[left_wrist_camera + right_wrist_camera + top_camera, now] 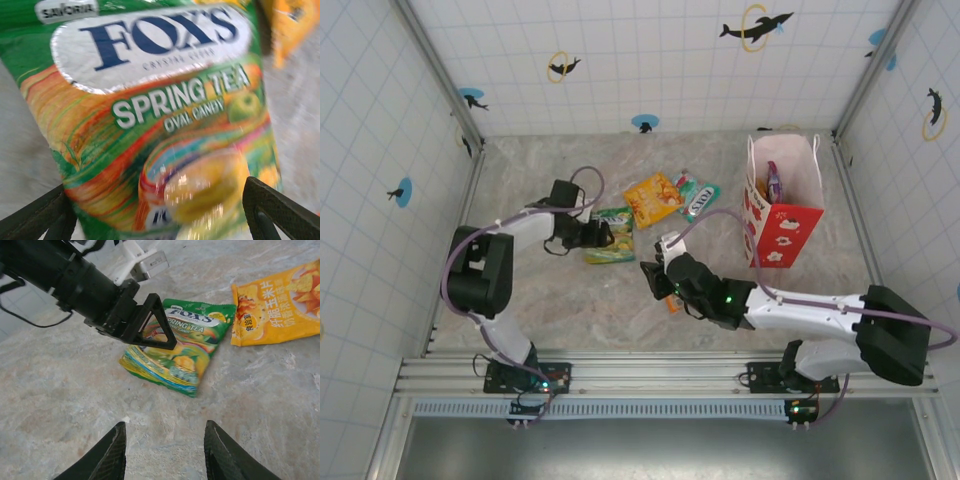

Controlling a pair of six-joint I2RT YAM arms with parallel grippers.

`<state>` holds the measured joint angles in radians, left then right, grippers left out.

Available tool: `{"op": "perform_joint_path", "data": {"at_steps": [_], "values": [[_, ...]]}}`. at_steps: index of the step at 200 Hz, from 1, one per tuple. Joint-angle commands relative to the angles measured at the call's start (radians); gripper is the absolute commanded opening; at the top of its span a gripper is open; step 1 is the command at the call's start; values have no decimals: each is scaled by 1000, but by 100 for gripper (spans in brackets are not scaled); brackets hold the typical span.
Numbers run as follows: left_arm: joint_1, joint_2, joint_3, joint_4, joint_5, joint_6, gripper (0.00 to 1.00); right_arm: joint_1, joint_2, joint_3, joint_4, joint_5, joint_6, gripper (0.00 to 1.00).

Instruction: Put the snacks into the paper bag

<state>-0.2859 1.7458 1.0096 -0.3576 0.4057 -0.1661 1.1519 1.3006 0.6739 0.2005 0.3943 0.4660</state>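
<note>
On the table (570,300), the green packet's (611,235) long axis runs near-to-far.

Robotics lab, test cell: you are running a bench rig, not a home or shop floor. The left arm (480,270) and right arm (820,315) are bolted to an aluminium rail (650,372) at the near edge of a marble-patterned tabletop (570,310). White grid-printed wall panels (650,70), held in metal corner posts (438,70) and dotted with dolphin stickers (756,26), box the table in on three sides. A loose cable (590,171) loops off the left arm.
</note>
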Motion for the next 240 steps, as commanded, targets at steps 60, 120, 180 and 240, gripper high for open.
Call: {"op": "perform_joint_path", "data": {"at_steps": [60, 120, 180, 240], "values": [[207, -206, -265, 343, 254, -351, 79, -46, 288, 306, -116, 0, 51, 44], [214, -102, -337, 468, 321, -472, 71, -110, 544, 507, -169, -80, 63, 43], [212, -53, -356, 494, 342, -477, 64, -146, 711, 626, -217, -143, 90, 39], [166, 1, -327, 521, 338, -497, 55, -154, 784, 658, -218, -200, 109, 33]]}}
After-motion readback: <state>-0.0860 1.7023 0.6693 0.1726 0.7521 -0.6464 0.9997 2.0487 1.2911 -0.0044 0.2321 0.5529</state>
